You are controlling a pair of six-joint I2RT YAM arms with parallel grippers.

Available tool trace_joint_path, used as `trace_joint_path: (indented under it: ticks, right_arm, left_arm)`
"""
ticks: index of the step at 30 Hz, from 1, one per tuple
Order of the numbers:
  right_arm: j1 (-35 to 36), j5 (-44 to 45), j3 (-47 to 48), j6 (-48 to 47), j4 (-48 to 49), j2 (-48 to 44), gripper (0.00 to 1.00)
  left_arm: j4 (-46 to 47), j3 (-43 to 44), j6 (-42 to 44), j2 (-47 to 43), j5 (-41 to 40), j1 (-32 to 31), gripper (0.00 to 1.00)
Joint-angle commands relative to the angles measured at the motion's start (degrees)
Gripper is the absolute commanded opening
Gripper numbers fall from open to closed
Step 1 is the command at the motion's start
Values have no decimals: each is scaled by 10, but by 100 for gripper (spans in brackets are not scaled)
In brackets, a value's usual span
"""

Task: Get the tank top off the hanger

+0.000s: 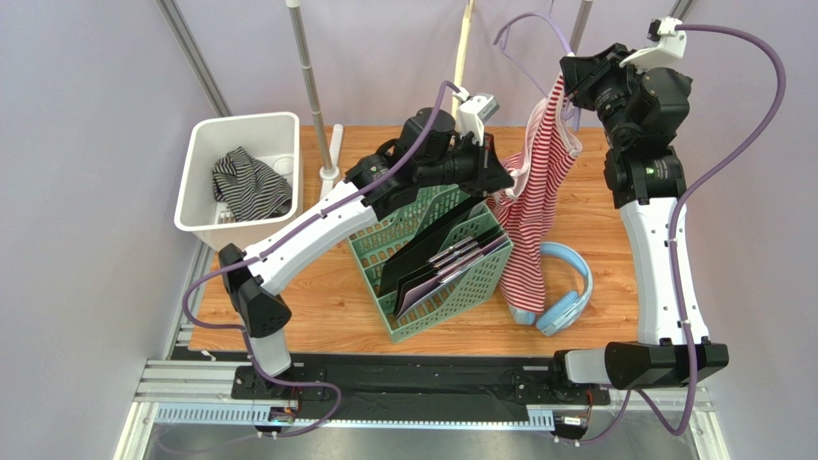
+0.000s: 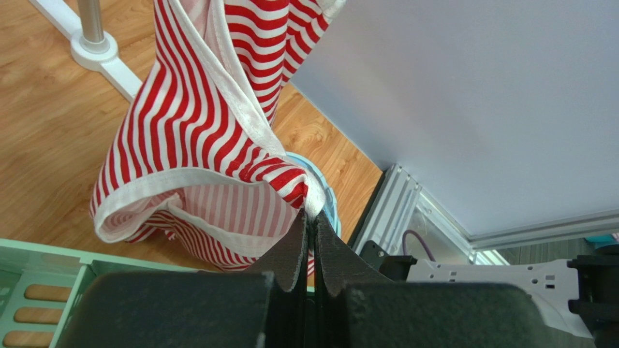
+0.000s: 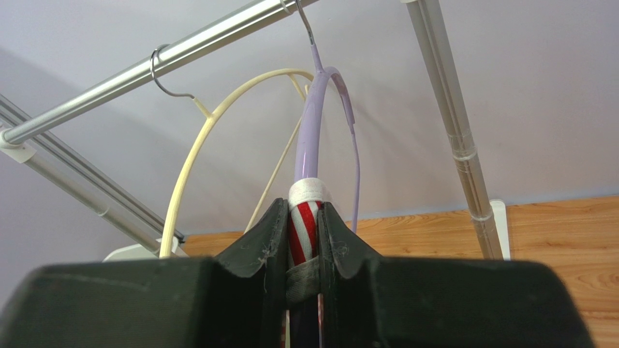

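A red-and-white striped tank top (image 1: 538, 196) hangs from a lilac hanger (image 1: 526, 40) on the rail at the back. My left gripper (image 1: 497, 172) is shut on the top's white-trimmed edge (image 2: 309, 197), with the fabric (image 2: 196, 138) draped out to the right of the fingers. My right gripper (image 1: 573, 88) is shut on the top's strap (image 3: 304, 217) where it wraps the lilac hanger arm (image 3: 312, 123), high at the rail.
A green file rack (image 1: 432, 259) with dark folders stands mid-table. Blue headphones (image 1: 566, 287) lie beside the top's hem. A white bin (image 1: 240, 177) holds striped cloth at the left. A cream hanger (image 3: 211, 145) hangs next to the lilac one on the steel rail (image 3: 145, 61).
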Motion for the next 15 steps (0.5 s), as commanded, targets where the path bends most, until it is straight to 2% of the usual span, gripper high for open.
trace_joint_path:
  ticks: [1, 4, 5, 7, 8, 12, 15]
  right_arm:
    - [2, 14, 13, -3, 39, -6, 3]
    - [2, 13, -12, -10, 45, -16, 17]
    - [2, 14, -19, -12, 46, -26, 30]
    - [2, 17, -31, -20, 37, -35, 46]
    - [2, 18, -30, -23, 28, -38, 58]
    - [2, 43, -33, -41, -50, -73, 73]
    - [2, 61, -72, -60, -67, -126, 83]
  left_arm:
    - [16, -9, 6, -38, 5, -8, 0]
    - [18, -13, 4, -42, 12, -16, 0]
    - [18, -14, 3, -42, 16, -22, 0]
    - [18, -16, 4, -42, 20, -28, 0]
    - [18, -18, 2, -42, 22, -35, 0]
    - [26, -31, -2, -38, 26, -53, 0]
    - [29, -36, -5, -35, 31, -68, 0]
